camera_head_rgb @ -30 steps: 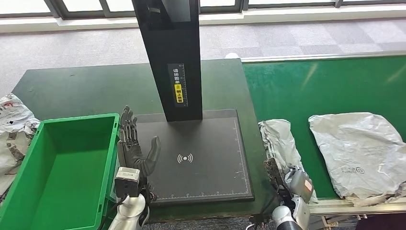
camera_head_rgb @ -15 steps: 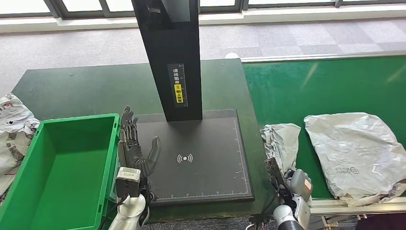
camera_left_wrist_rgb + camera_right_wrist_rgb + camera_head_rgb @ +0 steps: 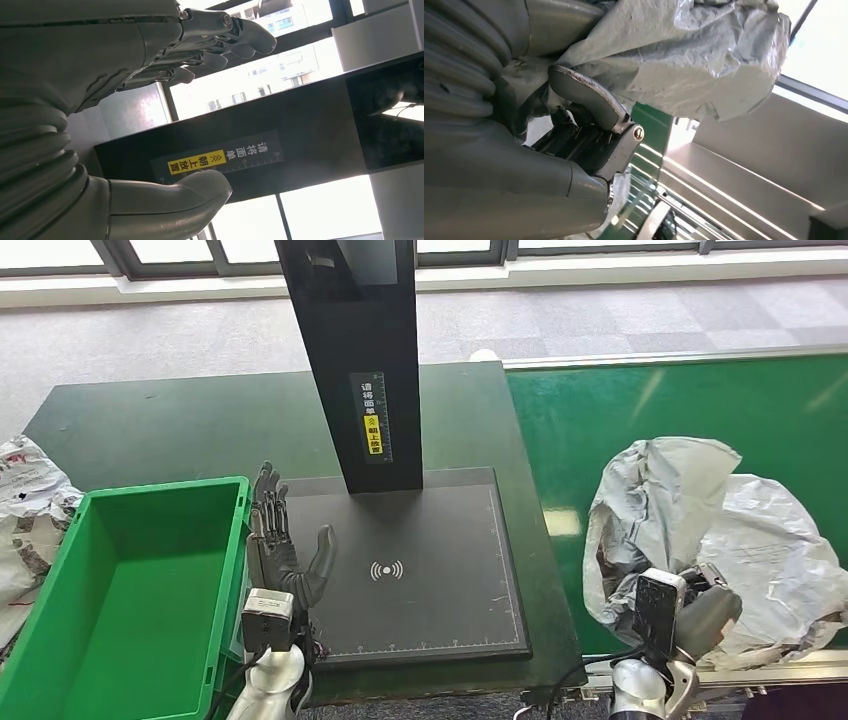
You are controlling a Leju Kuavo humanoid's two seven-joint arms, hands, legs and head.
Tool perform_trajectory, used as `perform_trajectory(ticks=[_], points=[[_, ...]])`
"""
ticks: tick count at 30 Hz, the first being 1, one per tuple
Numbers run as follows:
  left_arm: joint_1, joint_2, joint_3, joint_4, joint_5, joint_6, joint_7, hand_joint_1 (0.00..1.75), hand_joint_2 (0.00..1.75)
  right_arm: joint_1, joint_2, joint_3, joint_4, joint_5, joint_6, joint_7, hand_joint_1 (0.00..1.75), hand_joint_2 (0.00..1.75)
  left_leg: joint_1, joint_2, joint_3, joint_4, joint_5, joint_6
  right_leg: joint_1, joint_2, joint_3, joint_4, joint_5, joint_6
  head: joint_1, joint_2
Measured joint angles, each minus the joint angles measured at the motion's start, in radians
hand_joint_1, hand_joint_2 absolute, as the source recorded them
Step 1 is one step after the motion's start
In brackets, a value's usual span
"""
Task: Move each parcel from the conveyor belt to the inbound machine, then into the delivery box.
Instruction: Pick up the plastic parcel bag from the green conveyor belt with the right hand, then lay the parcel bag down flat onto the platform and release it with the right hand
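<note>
One parcel (image 3: 655, 510) in R hand (image 3: 690, 605).

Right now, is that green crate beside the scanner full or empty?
Empty: the head view shows the green crate with a bare green floor and nothing inside.

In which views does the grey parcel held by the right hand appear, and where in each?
Head view: grey parcel lifted above the right hand, over the belt.
Left wrist view: not in it.
Right wrist view: parcel fills the upper middle.
Shared landmark: the green conveyor belt.
</note>
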Motion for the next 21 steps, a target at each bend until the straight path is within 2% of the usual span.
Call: perform_trajectory(ticks=[8,12,16,21], points=[[-0.001,0.0,0.0,0.004,-0.005,-0.013,0.0,0.0,1.75,0.026,0.0,0.065,-0.193,0.002,0.001,-0.001,1.75,1.75,-0.001,0.001,0.0,0.0,0.0,0.0,-0.001,0.001,0.0,0.0,0.001,0.001,0.0,0.0],[-0.002,0.0,0.0,0.005,-0.01,-0.024,0.0,0.0,1.75,0.035,-0.001,0.181,-0.271,0.024,0.009,-0.001,1.75,1.75,0.0,0.002,0.001,0.0,0.0,0.0,-0.001,0.002,-0.001,0.001,0.001,0.001,0.0,0.0],[-0.002,0.0,0.001,0.005,-0.012,-0.031,0.0,0.0,1.75,0.028,-0.003,0.314,-0.276,0.039,0.058,0.0,1.75,1.75,0.0,0.002,0.0,0.0,0.0,0.0,0.0,0.002,-0.001,0.001,0.001,0.001,0.0,0.0],[-0.002,0.0,0.003,0.005,-0.012,-0.032,0.0,0.0,1.75,0.015,-0.003,0.402,-0.268,0.041,0.069,0.003,1.75,1.75,-0.001,0.002,0.0,0.0,0.001,0.0,-0.001,0.001,-0.001,0.001,0.001,0.001,0.0,0.0]])
